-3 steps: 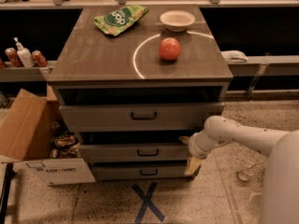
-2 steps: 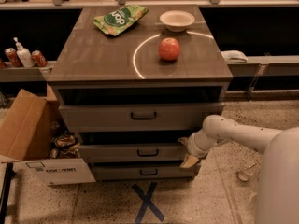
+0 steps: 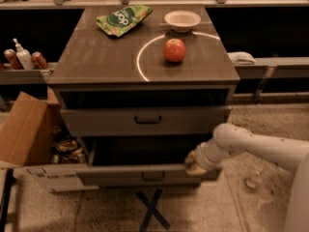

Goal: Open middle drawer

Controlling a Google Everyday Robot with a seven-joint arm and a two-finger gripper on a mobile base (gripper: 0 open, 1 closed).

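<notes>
Middle drawer (image 3: 116,176) standing pulled out toward the near side, low in the bench (image 3: 96,62), tool (image 3: 193,164) at right end of its front's top edge, grasp cannot be told, apple (image 3: 174,50), bowl (image 3: 182,20), green bag (image 3: 123,18) on top.

place: robot lab | signs: dark cross (image 3: 151,209) on floor, cardboard box (image 3: 24,129), metal rails (image 3: 270,62) | gripper (image 3: 193,166): at middle drawer (image 3: 120,175), right front end

Dim, warm overhead light for you; shadow fills the grey-brown middle drawer (image 3: 120,175) beside the tool (image 3: 193,163), lower right.
</notes>
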